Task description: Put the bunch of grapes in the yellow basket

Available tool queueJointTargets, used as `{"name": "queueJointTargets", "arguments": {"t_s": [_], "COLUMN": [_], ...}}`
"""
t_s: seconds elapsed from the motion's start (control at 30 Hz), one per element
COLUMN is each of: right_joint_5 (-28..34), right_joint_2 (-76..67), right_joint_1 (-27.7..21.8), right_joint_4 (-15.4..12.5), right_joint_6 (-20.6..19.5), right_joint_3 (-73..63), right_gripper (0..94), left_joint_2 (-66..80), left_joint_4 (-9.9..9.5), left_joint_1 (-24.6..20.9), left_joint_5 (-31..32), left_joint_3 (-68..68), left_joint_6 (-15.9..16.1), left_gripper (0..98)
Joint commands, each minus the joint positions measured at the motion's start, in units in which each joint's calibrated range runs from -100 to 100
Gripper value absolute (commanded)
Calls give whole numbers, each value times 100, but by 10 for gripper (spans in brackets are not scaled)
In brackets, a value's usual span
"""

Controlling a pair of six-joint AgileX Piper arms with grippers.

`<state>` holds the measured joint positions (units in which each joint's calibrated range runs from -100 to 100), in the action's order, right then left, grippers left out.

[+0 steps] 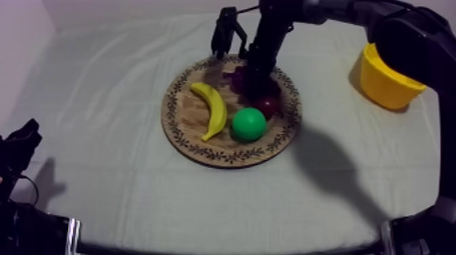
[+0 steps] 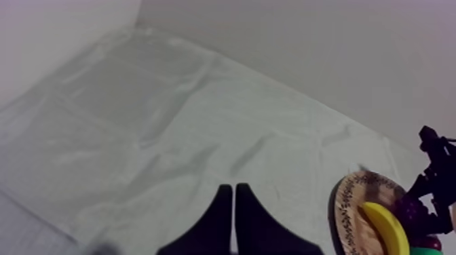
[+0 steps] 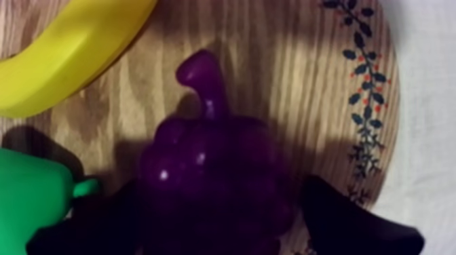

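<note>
Here, at the far left, my left pincer point(image 2: 234, 198) rests low over the bare tabletop point(image 1: 102, 81) with its fingers pressed together on nothing, well apart from the work. It is no danger unless it moves.

Next comes the wooden board point(image 1: 178, 115), and on it, from the left, the banana point(image 1: 212, 108), then the pear point(image 1: 249, 124). The bunch of grapes point(image 3: 203, 156) lies behind them on the board, near its far rim, with its stem pointing away from the wrist camera. The small red fruit point(image 1: 269, 105) sits just beside it, at the right.

My right pincer point(image 3: 200, 200) is down over the grapes, released, with one finger on each side of the bunch. The finger on the rim side seems to have a thin gap to the grapes. The other is lost in shadow near the pear, so I cannot tell if it touches.

I judge the main risks are these. The bunch is bumpy and rounded, so the fingers may slide off when they close and squeeze it out. The finger near the pear may push the pear or catch its stem. A grip that is too shallow could drop the grapes on the way.

The yellow basket point(image 1: 383, 81) stands far to the right, so the carry is long.
</note>
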<state>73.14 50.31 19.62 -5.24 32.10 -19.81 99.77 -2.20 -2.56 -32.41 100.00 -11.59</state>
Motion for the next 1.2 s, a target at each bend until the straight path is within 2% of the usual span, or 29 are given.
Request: {"name": "queueJointTargets", "arguments": {"t_s": [0.0,0.13,0.23,0.67,0.93,1.17], "right_joint_5": [33,52,140,503,514,225], "right_joint_2": [14,-165,-500,-3459,-5136,-5743], "right_joint_1": [-14,-45,-70,-494,-1018,-1624], "right_joint_4": [-18,-50,-77,-423,-521,-561], "right_joint_6": [25,67,95,181,-125,-409], "right_joint_3": [14,190,430,2100,2779,3088], "right_gripper": [541,428,398,389,395,406], "left_joint_2": [-3,-3,-3,-3,-3,-3], "left_joint_4": [-2,-2,-2,-2,-2,-2], "left_joint_1": [-1,-1,-1,-1,-1,-1], "left_joint_5": [-1,-1,-1,-1,-1,-1], "left_joint_3": [0,0,0,0,0,0], "left_joint_6": [-1,-1,-1,-1,-1,-1], "left_gripper": [1,1,1,1,1,1]}}
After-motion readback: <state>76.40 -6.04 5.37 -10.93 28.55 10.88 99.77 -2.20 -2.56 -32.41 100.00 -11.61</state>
